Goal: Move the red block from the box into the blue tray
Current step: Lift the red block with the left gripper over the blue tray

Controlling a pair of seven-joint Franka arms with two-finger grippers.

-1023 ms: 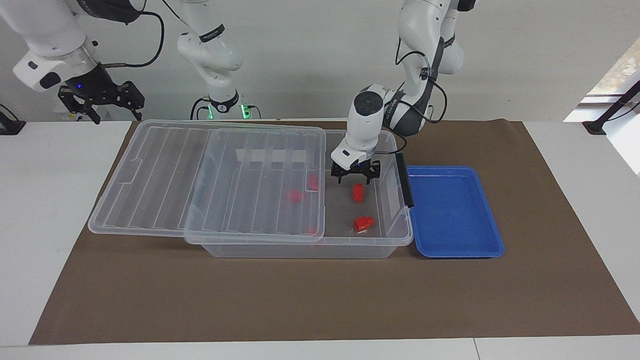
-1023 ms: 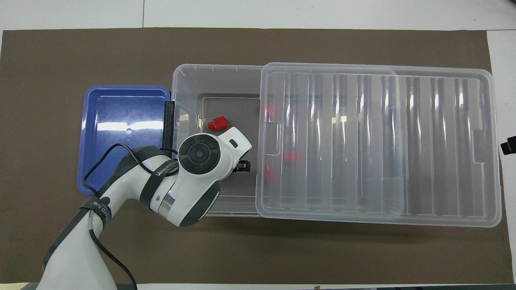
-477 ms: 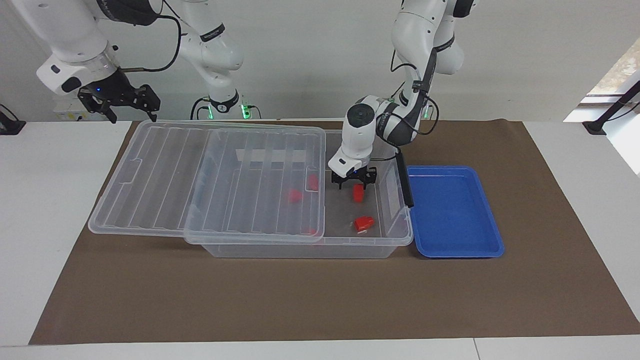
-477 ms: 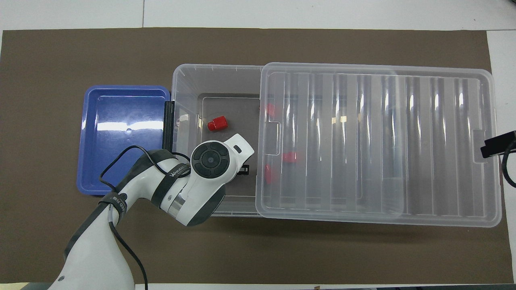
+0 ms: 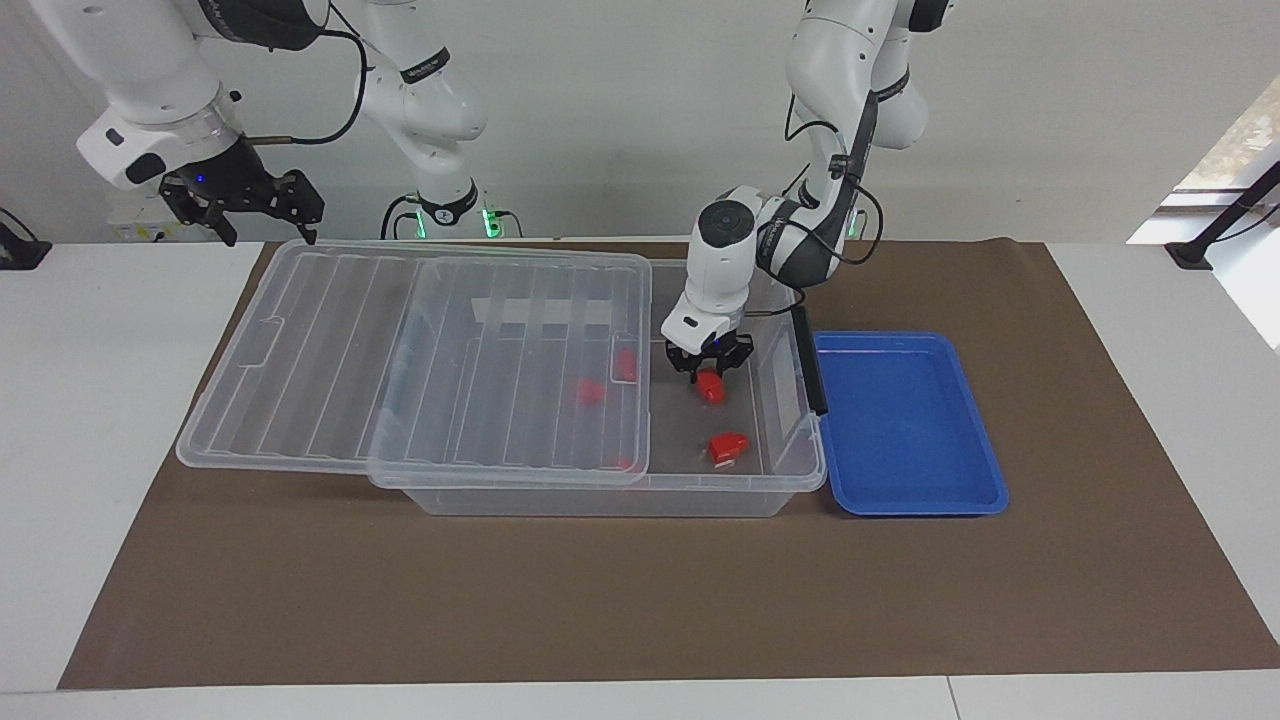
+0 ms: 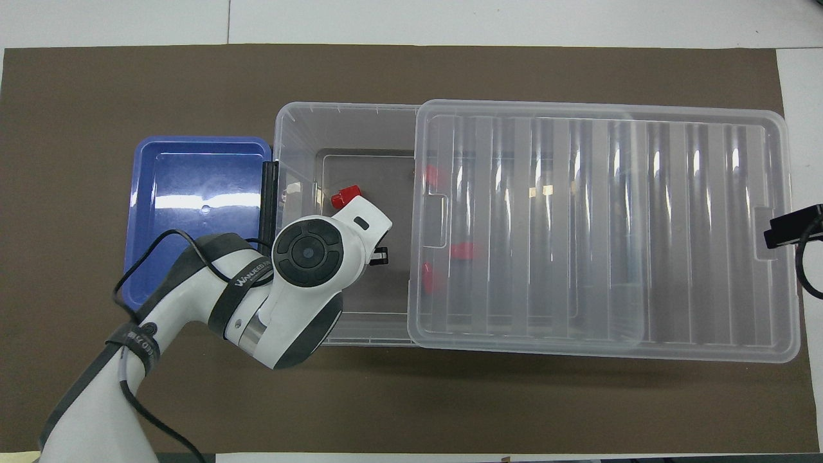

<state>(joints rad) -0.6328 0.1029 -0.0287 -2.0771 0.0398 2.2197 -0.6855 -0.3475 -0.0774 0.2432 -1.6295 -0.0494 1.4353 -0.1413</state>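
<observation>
bright, even light | glare streaks on lid (image 6: 604, 225) | sharp focus

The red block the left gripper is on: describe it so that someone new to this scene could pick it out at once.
Start at the box, whose lid is slid aside. In the uncovered end beside the blue tray, the left gripper is closed on the red block. The other uncovered red piece lies farther from the robots, ungripped; the rest sit under the lid.

Only one faint marking — "WANUFEED"-like lettering on the left arm's band (image 6: 247, 278).
</observation>
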